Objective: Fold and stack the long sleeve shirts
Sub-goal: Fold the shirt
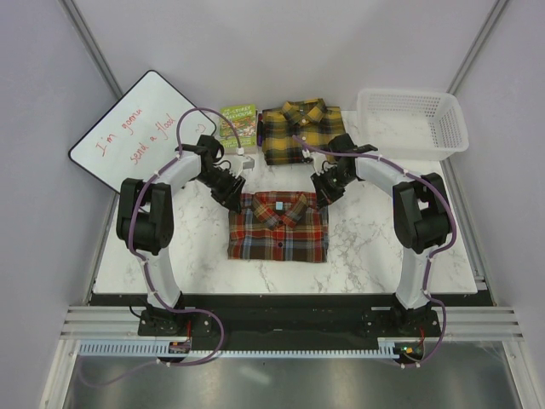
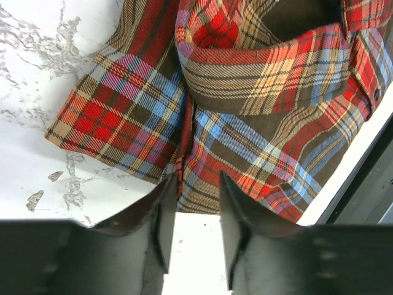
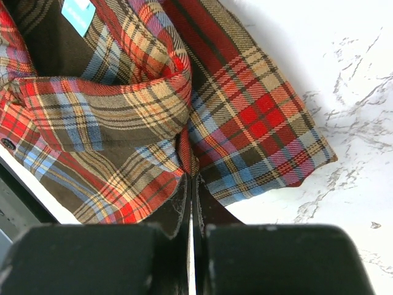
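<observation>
Both shirts are looking folded; stacking seems to be what's left. Red-brown shirt [image 1: 278, 228] is lying flat on the worktop [image 1: 366, 247], its collar-side corners right at the two pincers. Yellow shirt [image 1: 300, 132] is sitting just beyond them, apart from it. Right pincer [image 3: 188, 181] is clenching, apparently pinching a puckered ridge at the red-brown shirt's shoulder edge. Left pincer [image 2: 193, 184] is standing partly released, shirt edge at its tips, not clamped. Top view is showing both shirts but hiding the jaw gaps. Wrist views are showing jaws and pucker, missing the yellow shirt.
</observation>
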